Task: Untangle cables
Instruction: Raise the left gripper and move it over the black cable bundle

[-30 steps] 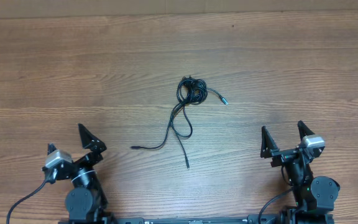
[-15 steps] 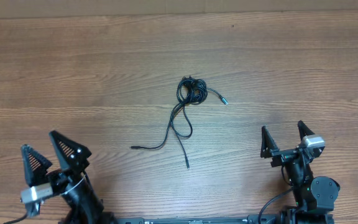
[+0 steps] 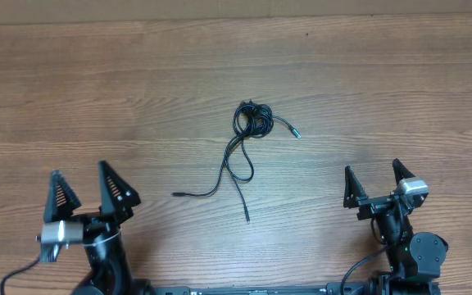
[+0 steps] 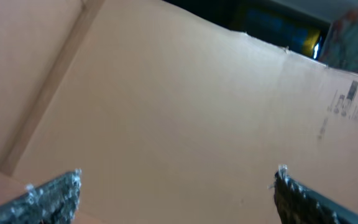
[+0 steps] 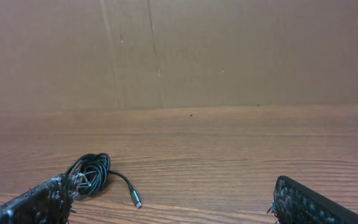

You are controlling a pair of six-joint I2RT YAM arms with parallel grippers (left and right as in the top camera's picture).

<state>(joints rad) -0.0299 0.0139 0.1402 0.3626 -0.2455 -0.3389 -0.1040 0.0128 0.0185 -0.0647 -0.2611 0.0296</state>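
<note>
The cables (image 3: 251, 120) lie mid-table as a thin black knotted coil, with a short lead ending in a bluish plug (image 3: 297, 133) to its right and long tails (image 3: 234, 168) running down toward the front. In the right wrist view the coil (image 5: 92, 172) and the plug (image 5: 136, 201) sit ahead and to the left. My left gripper (image 3: 83, 182) stands open at the front left, well apart from the cables, its camera tilted up at a cardboard wall (image 4: 179, 106). At the front right my right gripper (image 3: 374, 174) is open with nothing between its fingers (image 5: 303, 202).
The wooden table (image 3: 400, 90) spreads around the cables. A cardboard wall (image 5: 229, 50) borders its far edge. Both arm bases sit at the near edge.
The left arm has swung its gripper: first down and left, then back up and rightward, still open. The right arm and the cables have not moved.
</note>
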